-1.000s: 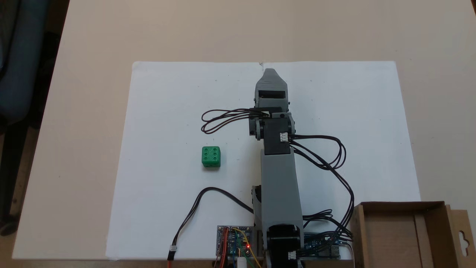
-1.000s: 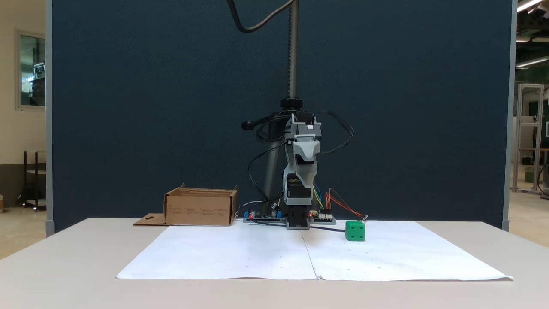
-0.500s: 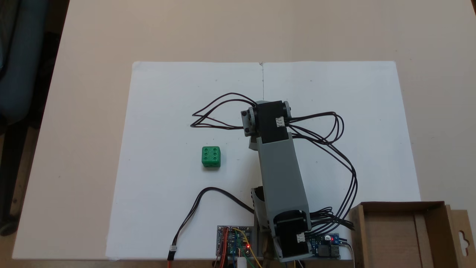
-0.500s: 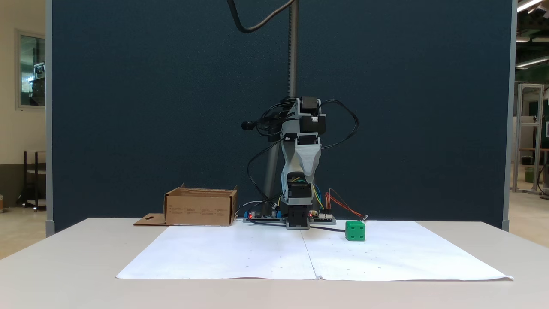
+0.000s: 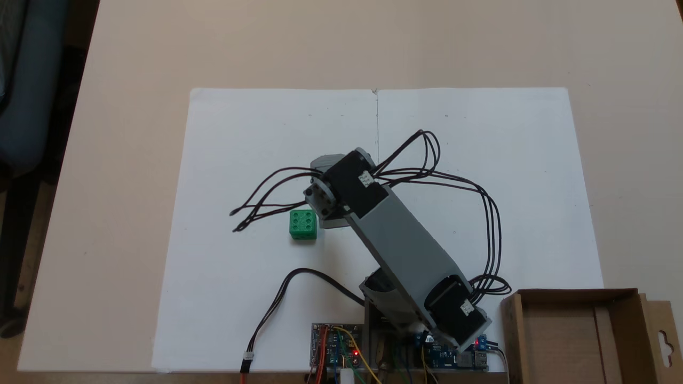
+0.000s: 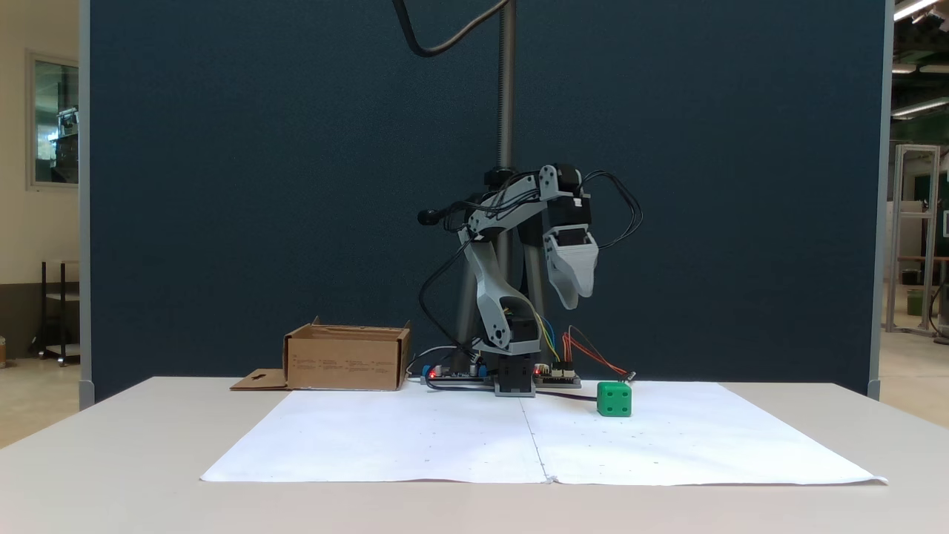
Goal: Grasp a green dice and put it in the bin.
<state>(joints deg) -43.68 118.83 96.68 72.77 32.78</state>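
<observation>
- While the green dice [image 5: 303,224] rests on the white paper sheet [image 5: 256,160], it stands square and alone, six pips up in the top-down fixed view, nothing touching it.
- From the dice, the jaws [image 6: 572,300] lie at about two o'clock in that top-down view, near but not over it; they are mostly hidden there under the wrist motor [image 5: 349,181].
- Seen from the front fixed view, the dice [image 6: 614,398] sits at roughly five o'clock from the jaws, well below them and a little to the side, with clear air between.
- As a cube it has no long axis, so any pair of opposite faces would do; I judge its sides run about square to the paper's edges.
- The jaws point downward and hold nothing; they overlap from the front, so how far apart they stand I cannot tell.
- My judgement: the coming move calls for a short swing toward eight o'clock in the top-down view, then a straight drop over the cube.
- Loose black cables [image 5: 267,200] loop at the wrist, high above the dice and well clear of it.
- Farther out, the bin [image 5: 573,333] waits at four o'clock, at the table [image 5: 133,53] corner, well apart.
</observation>
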